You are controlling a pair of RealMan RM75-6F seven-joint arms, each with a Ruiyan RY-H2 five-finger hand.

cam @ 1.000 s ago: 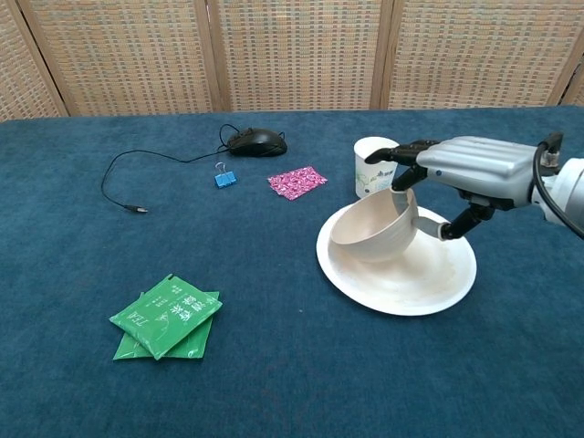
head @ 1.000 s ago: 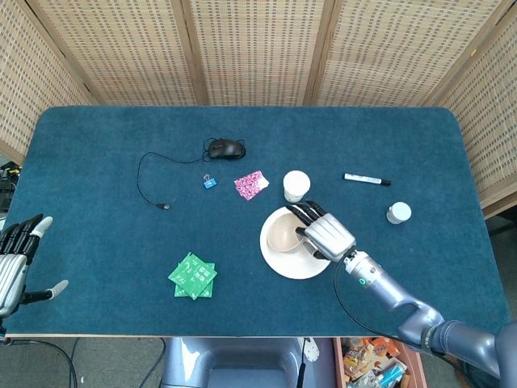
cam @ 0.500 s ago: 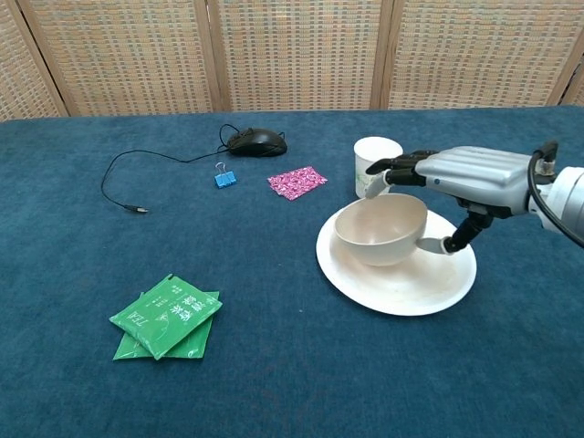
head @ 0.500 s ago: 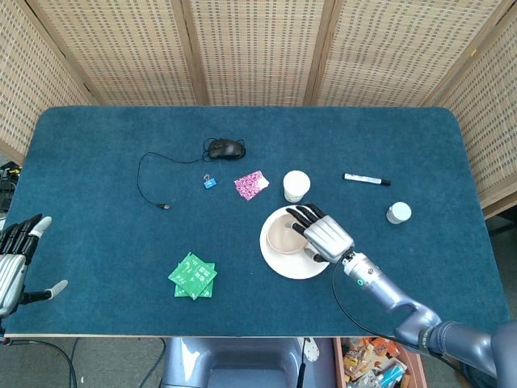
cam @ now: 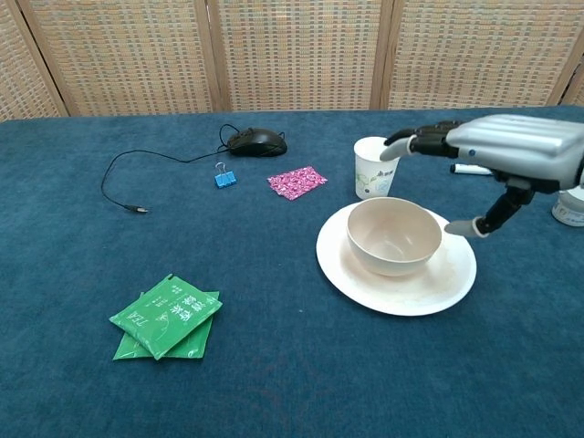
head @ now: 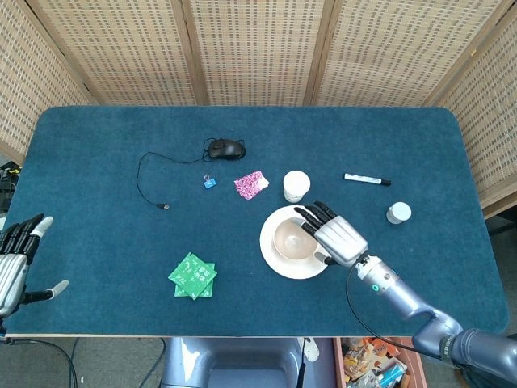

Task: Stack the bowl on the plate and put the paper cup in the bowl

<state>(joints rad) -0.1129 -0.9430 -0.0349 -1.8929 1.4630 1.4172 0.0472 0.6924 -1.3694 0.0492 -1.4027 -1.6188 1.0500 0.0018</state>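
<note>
Beige bowl (cam: 394, 235) is seen upright on the plate (cam: 365, 283), with the right hand (cam: 497, 146) spread above it, holding nothing.

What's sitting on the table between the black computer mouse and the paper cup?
In the head view, a pink patterned packet lies between the mouse and the paper cup. A small blue binder clip sits just off that line, nearer the mouse.

the right hand (cam: 511, 146) has a ribbed silver metal back, black fingers (head: 311, 213) and pale grey tips. its blue-grey metallic forearm (head: 404, 297) carries a small green light and a thin black cable. the left hand (head: 14, 263) is silver with black fingers too.
</note>
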